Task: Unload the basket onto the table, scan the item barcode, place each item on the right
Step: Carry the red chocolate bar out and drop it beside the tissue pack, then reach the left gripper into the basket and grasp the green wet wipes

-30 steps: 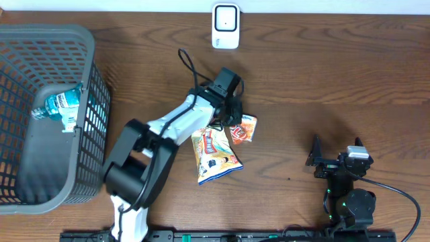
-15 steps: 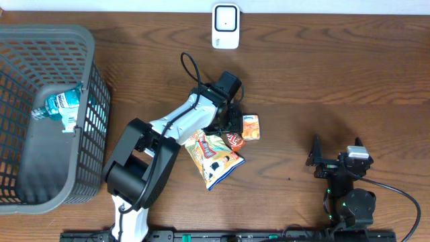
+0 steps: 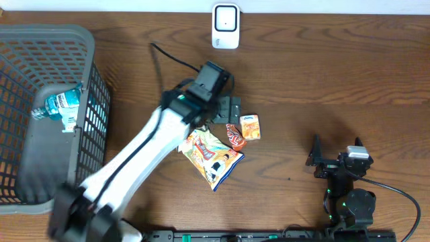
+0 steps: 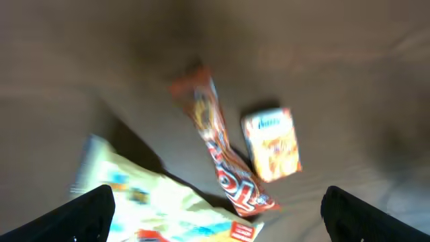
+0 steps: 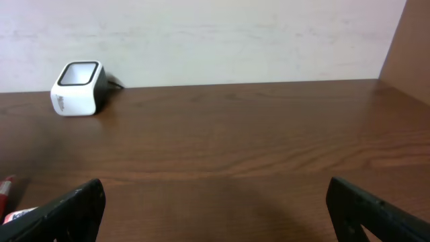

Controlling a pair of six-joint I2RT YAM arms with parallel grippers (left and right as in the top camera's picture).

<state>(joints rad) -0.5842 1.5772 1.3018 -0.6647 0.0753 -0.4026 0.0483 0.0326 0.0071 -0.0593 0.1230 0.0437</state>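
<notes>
Hovering over a small cluster of snacks near the middle of the wooden table, the left gripper has its jaws spread wide and holds nothing; in the left wrist view its two dark fingertips sit at the lower corners of the picture with bare table and packets between them. Below it lie three items, all resting on the table: a small orange box, a red and orange wrapped bar just beside the box on its left, and a yellow snack bag, whose upper edge lies close against the bar. The left wrist picture is blurred, so no barcode can be made out on any of them. A white barcode scanner stands at the far edge of the table, well apart from the snacks. At the table's left end a dark mesh basket contains a bottle with a teal label. The right gripper is raised at the near right, well apart from the items, jaws likewise spread and empty, its wrist camera looking across the table toward the scanner and the pale wall.
</notes>
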